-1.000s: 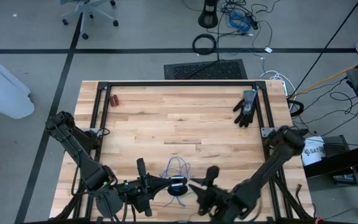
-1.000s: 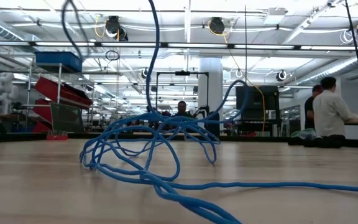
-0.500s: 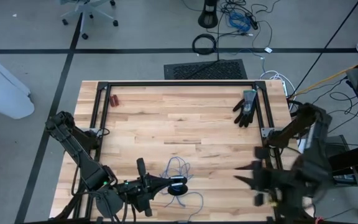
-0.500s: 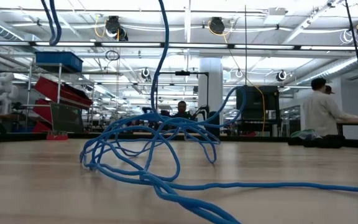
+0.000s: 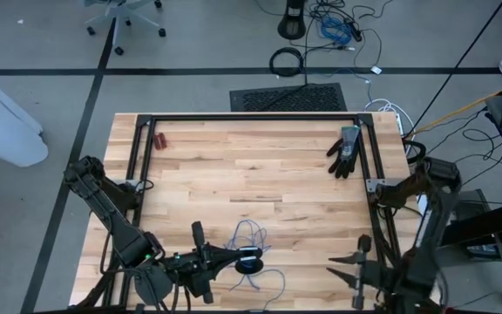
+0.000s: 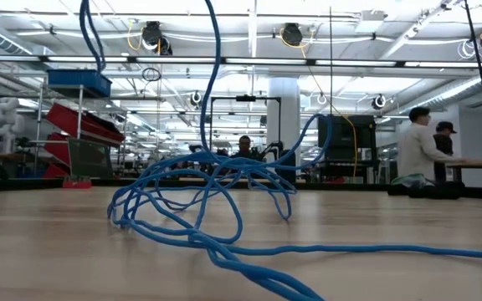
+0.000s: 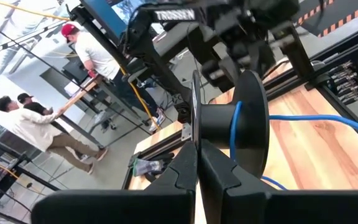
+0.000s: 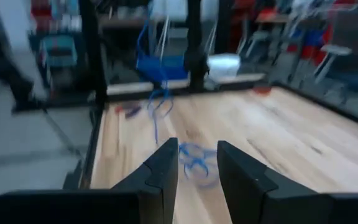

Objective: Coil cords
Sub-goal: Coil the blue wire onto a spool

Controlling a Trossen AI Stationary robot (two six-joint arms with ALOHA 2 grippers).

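Observation:
The blue cord (image 6: 199,196) lies in a loose tangle on the wooden table near its front edge (image 5: 249,234). Two of its strands rise out of the top of the low view. One end runs onto a black spool (image 5: 249,259), which my left gripper (image 5: 232,257) is shut on above the tangle. In the left wrist view the cord (image 7: 235,127) wraps the spool's hub. My right gripper (image 5: 345,268) stands open near the table's front right. It points at the tangle (image 8: 194,158) from well off and has nothing between its fingers. My left gripper pinches the thin edge of the spool's near flange (image 7: 194,115) between its two fingers. The fingers (image 7: 185,171) lie about level and come from the table's left. The spool hangs clear of the table with its flanges edge-on to the fingers, and the cord (image 7: 316,118) trails off the hub.
A black glove (image 5: 345,150) lies at the far right of the table and small red-handled pliers (image 5: 159,139) at the far left. Black frame rails (image 5: 251,118) run along the far, left and right edges. People stand in the room beyond.
My right gripper has drawn back from beside the spool toward the table's right edge, along the near edge, and has rolled about its own line. The strand at the upper left of the low view has swung. The tangle on the table has kept its shape.

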